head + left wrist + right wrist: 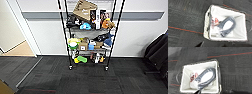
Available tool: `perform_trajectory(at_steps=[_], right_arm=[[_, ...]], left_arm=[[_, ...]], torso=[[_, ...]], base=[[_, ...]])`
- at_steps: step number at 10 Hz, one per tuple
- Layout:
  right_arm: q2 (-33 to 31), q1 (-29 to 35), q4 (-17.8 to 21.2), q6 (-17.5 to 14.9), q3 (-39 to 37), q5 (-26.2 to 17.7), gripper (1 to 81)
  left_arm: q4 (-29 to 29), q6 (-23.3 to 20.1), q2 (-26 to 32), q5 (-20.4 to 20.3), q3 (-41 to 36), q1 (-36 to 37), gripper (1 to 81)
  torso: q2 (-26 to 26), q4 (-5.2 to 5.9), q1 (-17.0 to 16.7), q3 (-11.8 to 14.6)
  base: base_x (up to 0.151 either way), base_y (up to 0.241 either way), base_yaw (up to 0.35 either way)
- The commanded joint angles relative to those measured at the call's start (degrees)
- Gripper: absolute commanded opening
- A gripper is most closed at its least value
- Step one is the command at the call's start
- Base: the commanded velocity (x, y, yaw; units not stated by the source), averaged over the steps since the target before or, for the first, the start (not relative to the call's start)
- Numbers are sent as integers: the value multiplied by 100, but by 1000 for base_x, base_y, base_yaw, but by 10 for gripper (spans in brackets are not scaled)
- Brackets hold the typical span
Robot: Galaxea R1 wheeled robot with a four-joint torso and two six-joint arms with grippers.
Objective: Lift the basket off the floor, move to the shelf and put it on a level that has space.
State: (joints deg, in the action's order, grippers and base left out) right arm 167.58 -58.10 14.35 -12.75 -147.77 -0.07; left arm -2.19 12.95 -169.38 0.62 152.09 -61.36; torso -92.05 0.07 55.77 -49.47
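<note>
The basket point(239, 26) rests on the floor point(184, 18), seen from above in the left wrist view. Its white lining holds a dark grey ring-shaped item in clear plastic point(228, 26) and small red-and-white packets point(214, 21). The basket point(187, 70) also lies below the right wrist camera. A dark piece of my left gripper point(200, 44) pokes in beside the basket, and a dark tip of my right gripper point(199, 91) hangs over its rim. In the head view the shelf point(65, 37) stands ahead against the wall. Its visible tiers are crowded; the level with room is hidden past the picture's upper edge.
A doorway with tan flooring point(21, 50) opens at the left. A black bulky object point(157, 52) stands at the right by the wall. A cardboard corner point(3, 88) shows at the near left. Dark carpet point(87, 80) stretches between me and the rack.
</note>
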Motion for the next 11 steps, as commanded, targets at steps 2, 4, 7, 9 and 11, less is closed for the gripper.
perform_trajectory(at_steps=[2,4,7,9,11], right_arm=[[-56,593,33,10,-22,-283,811],[-47,628,59,10,-22,-291,811],[-56,698,77,10,-75,-362,811],[-47,760,77,10,-75,-397,811],[-29,838,77,10,-75,-414,811]], left_arm=[[-35,6,53,281,5,453,811],[-44,6,53,281,5,453,811],[-35,24,61,281,5,611,811],[-27,33,61,324,5,725,811],[-18,33,44,404,5,848,811]], torso=[[-698,0,448,-624],[-1047,0,671,-950],[-1634,0,1045,-1308],[-2029,0,1293,-1145],[-2322,0,1482,-1215]], base=[[0,0,0],[0,0,0],[0,0,0],[0,0,0],[0,0,0]])
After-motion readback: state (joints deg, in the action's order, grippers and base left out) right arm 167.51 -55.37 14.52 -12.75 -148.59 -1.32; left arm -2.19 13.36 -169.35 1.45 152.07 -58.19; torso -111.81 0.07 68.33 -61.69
